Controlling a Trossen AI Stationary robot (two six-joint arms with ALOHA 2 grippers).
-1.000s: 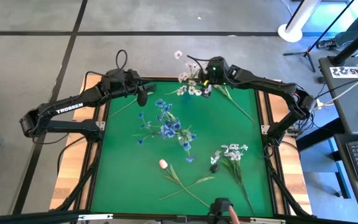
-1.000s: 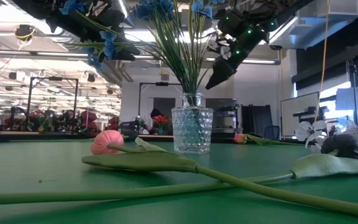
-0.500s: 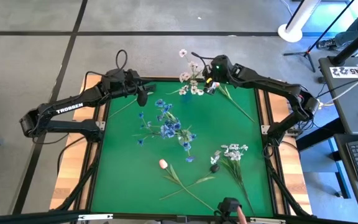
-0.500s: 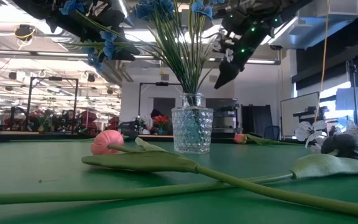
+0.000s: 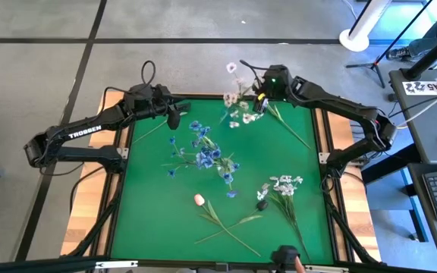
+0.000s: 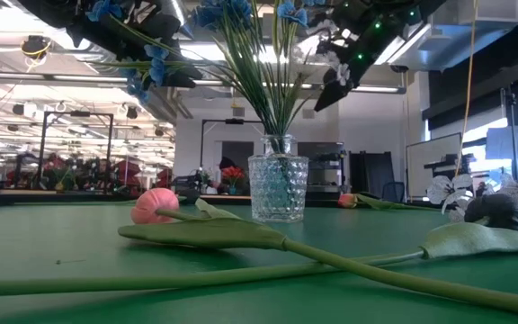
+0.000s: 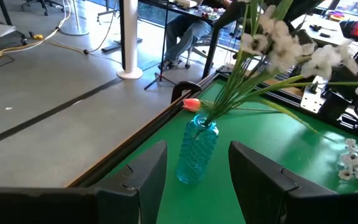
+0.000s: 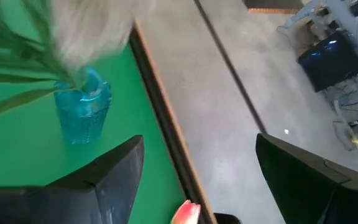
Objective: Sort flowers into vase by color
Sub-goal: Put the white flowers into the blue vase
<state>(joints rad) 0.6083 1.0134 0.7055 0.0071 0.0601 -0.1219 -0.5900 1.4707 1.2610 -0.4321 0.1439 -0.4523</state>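
Seen from above, the right end effector (image 5: 262, 97) hovers over the far edge of the green surface (image 5: 150, 205) beside the white-blossom sprays standing in a blue glass vase (image 5: 237, 110), while the left end effector (image 5: 174, 118) waits near the far left corner; blue-blossom sprays (image 5: 203, 152) fill a vase at the centre, and a pink tulip bud on a green stem (image 5: 199, 200) and a loose white spray (image 5: 283, 186) lie nearer the front. At table height, a clear cut-glass vase (image 6: 278, 187) holds the blue stems behind the pink tulip. Both wrist cameras show empty fingers, the right's spread wide and the left's only partly open, the left's fingers (image 7: 145, 177) framing the blue glass vase.
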